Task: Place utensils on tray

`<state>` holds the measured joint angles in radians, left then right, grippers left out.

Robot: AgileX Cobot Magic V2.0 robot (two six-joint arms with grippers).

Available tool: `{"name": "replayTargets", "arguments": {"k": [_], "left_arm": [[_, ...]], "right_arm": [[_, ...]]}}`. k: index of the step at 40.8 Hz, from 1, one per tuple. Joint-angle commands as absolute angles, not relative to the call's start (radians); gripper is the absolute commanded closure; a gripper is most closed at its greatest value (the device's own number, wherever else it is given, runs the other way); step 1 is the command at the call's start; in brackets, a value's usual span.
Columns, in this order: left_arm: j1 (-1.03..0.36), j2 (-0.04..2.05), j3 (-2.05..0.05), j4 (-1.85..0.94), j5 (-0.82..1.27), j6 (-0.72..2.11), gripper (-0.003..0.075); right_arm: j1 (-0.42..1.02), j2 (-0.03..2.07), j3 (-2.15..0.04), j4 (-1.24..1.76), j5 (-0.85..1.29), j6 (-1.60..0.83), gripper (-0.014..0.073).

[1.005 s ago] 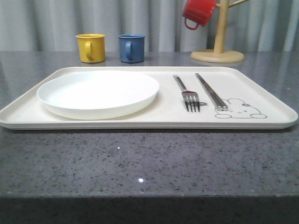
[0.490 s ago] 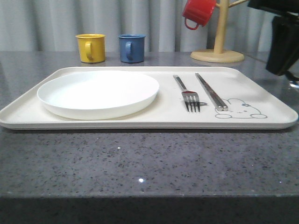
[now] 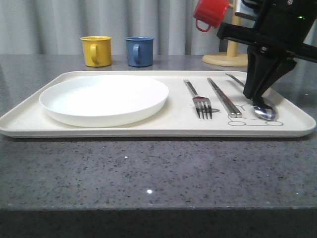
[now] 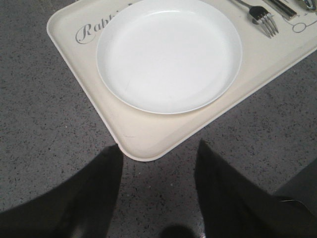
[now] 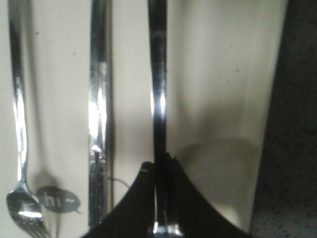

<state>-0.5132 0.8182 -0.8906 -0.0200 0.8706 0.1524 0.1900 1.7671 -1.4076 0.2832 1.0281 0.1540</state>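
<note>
Right tool point(image 3: 258, 96) pinching spoon point(image 3: 264, 111) over tray point(image 3: 148, 130), just beside chopsticks point(image 3: 224, 97), fork point(image 3: 200, 102) beyond. Lower flat, parallel to chopsticks, release gently. Left tool point(image 4: 158, 188) spread, off tray corner.

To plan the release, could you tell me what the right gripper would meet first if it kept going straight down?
Probably the tray: the right gripper, shut on the spoon, points down at its right end, the spoon's bowl seemingly already touching.
</note>
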Motion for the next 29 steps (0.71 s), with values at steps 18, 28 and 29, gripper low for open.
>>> {"name": "replayTargets", "arguments": {"k": [18, 28, 29], "left_arm": [[-0.519, 0.814, -0.919, -0.026, 0.811, 0.141, 0.0382], [-0.519, 0.814, -0.919, -0.026, 0.811, 0.141, 0.0382], [-0.519, 0.814, -0.919, -0.026, 0.811, 0.141, 0.0382]], "right_arm": [[0.192, 1.678, -1.435, 0.219, 0.997, 0.124, 0.0300], [0.267, 1.458, -1.372, 0.184, 0.995, -0.066, 0.0300], [0.275, 1.432, -1.359, 0.182, 0.995, -0.073, 0.0300]]}}
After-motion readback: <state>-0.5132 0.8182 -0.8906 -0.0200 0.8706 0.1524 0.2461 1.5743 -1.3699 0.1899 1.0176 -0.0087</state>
